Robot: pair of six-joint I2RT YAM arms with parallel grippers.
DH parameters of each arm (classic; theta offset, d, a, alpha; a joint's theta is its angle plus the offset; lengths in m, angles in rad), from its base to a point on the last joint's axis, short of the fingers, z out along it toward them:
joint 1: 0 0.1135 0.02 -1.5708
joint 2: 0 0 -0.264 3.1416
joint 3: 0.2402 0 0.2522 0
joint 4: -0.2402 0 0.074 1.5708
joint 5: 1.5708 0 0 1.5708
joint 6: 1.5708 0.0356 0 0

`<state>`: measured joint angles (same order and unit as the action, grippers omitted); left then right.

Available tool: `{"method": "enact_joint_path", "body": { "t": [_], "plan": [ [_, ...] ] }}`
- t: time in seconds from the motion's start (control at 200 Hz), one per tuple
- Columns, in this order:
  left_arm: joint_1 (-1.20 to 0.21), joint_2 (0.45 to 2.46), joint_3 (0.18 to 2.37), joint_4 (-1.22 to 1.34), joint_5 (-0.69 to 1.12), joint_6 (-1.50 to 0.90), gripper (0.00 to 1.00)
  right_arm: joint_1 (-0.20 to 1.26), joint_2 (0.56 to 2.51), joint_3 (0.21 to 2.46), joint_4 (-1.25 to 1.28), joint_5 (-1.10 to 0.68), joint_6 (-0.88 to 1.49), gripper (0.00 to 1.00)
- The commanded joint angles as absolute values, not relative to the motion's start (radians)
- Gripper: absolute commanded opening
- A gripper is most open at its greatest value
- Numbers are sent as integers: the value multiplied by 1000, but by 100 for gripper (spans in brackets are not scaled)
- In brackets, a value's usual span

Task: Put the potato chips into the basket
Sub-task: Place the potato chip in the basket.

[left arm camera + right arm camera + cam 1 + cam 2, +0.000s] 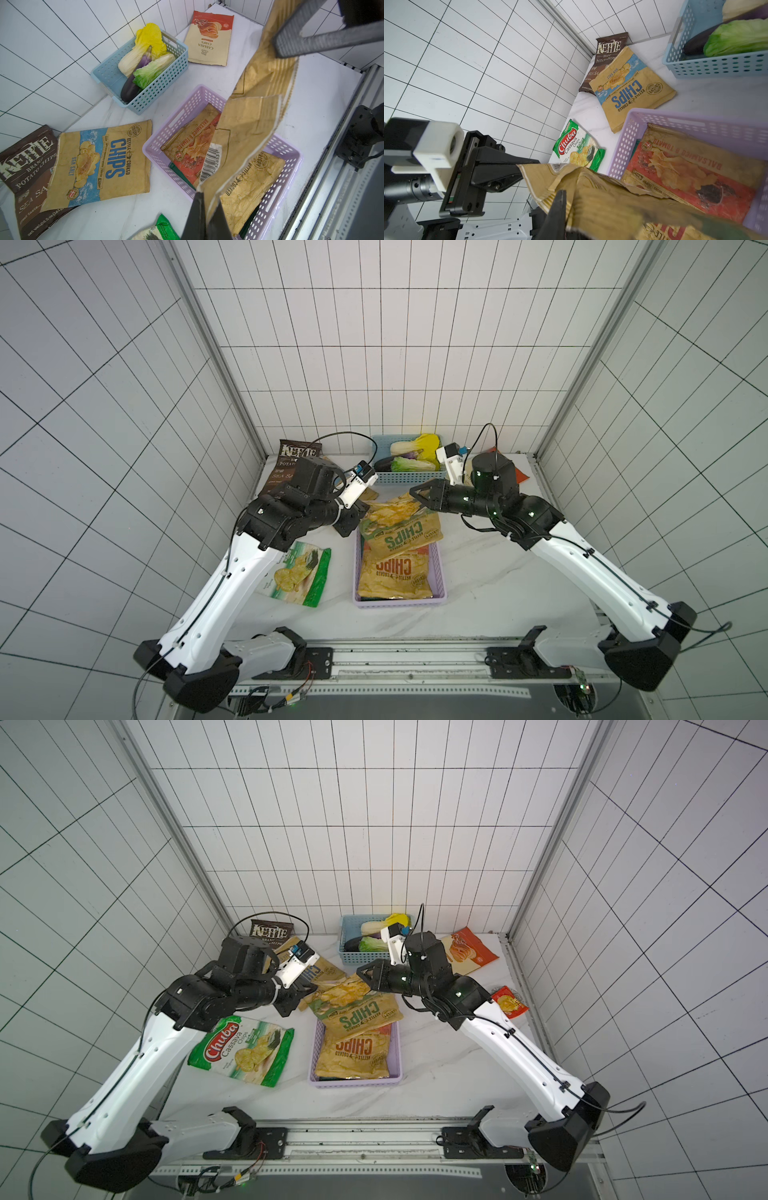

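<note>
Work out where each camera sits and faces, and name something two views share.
Top views: high over the robot's base, looking down at the table; left arm and right arm show whole.
Left wrist: on the left arm, looking past its left claw, shut on the green-label CHIPS bag, into the lilac basket; the right claw shows too.
Right wrist: on the right arm, facing the left-side wall; right claw, left claw and left wrist camera show.
Shared: both wrist views show the blue-label CHIPS bag.

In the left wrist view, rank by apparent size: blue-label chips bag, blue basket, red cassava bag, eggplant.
1. blue-label chips bag, though nearness to the camera flatters it
2. blue basket, not far behind
3. red cassava bag
4. eggplant
</note>
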<state>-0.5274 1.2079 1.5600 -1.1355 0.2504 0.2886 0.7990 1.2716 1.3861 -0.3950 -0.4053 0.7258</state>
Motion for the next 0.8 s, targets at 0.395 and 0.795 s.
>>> {"method": "enact_joint_path", "body": {
  "t": [0.395,0.795],
  "plan": [
    [-527,1158,1606,-1219,464,328,0,847,1158,1199,-355,-720,763,0],
    [-526,1134,1584,-1283,482,351,0,859,1123,1151,-424,-803,811,0]
  ]
}}
